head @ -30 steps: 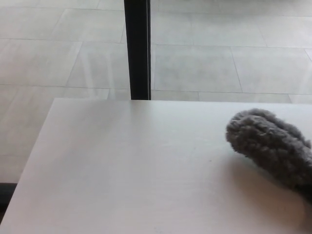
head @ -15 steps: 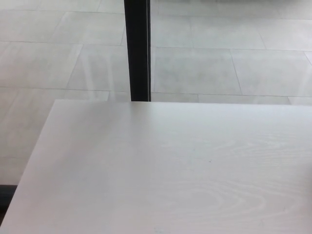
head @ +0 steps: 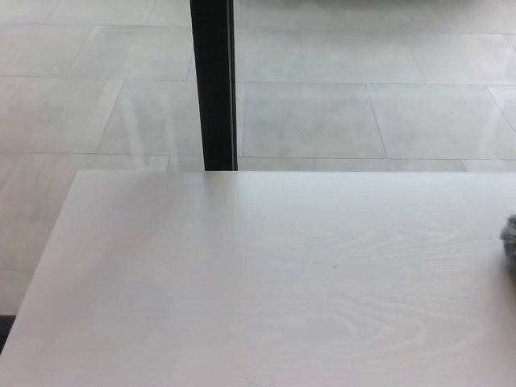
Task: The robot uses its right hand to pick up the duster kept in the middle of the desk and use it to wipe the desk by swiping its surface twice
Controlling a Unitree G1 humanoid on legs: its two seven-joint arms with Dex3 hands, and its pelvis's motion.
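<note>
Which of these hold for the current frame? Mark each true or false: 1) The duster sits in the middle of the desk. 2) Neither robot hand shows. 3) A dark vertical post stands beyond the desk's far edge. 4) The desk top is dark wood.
1) False: only a grey fluffy sliver of the duster shows at the picture's right edge.
2) True.
3) True: the post rises behind the desk.
4) False: the desk top is pale, with faint grain.
</note>
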